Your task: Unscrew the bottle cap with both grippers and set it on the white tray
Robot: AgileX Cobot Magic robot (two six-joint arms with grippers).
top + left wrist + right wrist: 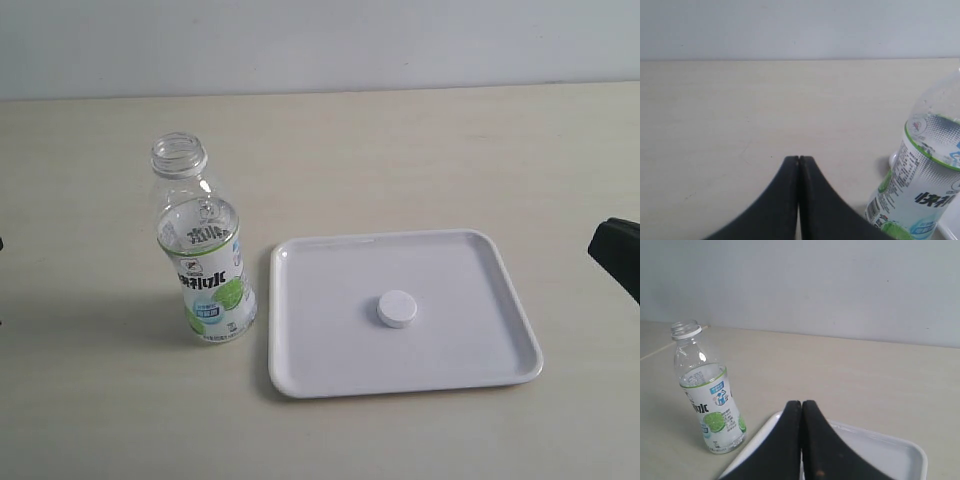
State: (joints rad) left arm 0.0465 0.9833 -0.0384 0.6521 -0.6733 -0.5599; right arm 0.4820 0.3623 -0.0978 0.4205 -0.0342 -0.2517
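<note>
While both grippers were kept apart from it, the small white round plastic bottle cap [397, 309] was seen lying flat near the middle of the glossy white, nearly square tray [320, 350]. Its top was smooth and plain, and its low side was made a bit darker by shade. Nothing was touching it.

The small clear plastic bottle [200, 250] with the white-and-green label was stood upright on the pale beige table [400, 150]. It was just beside the tray's left edge in the exterior view, but not on the tray. Its neck was open at the top, and the screw rings could be seen around the mouth. Dark letters and a lime picture were printed on the label.

The left black gripper [799, 159] was shut tight, its two fingers pressed together with nothing held between them, and the bottle's side was seen close by. The right black gripper [801, 403] was shut tight too, with nothing gripped, and the tray's rim was seen just past its fingers.
</note>
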